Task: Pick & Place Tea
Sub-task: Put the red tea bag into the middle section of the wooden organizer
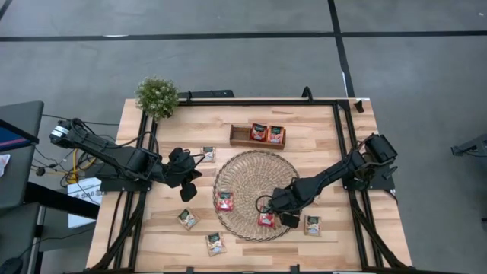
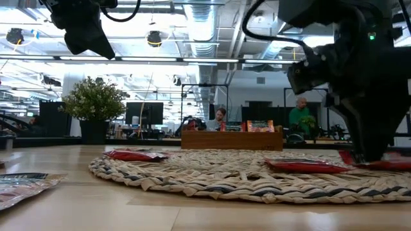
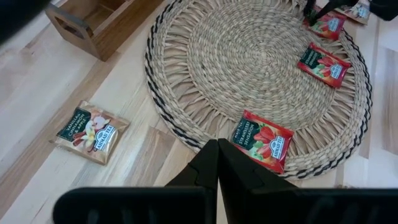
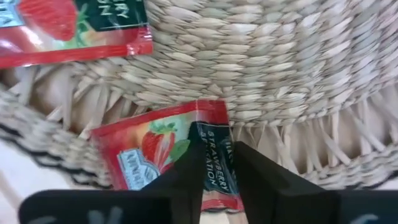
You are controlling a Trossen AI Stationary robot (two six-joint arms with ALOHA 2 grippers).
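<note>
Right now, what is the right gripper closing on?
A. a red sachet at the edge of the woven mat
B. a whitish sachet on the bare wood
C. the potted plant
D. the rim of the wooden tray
A: the right gripper has its fingers on either side of a red strawberry sachet lying at the fringe of the woven mat.

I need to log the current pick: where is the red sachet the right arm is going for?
In the high view the red sachet lies at the near edge of the woven mat, right of centre, under the right end effector, whose fingers straddle it.
</note>
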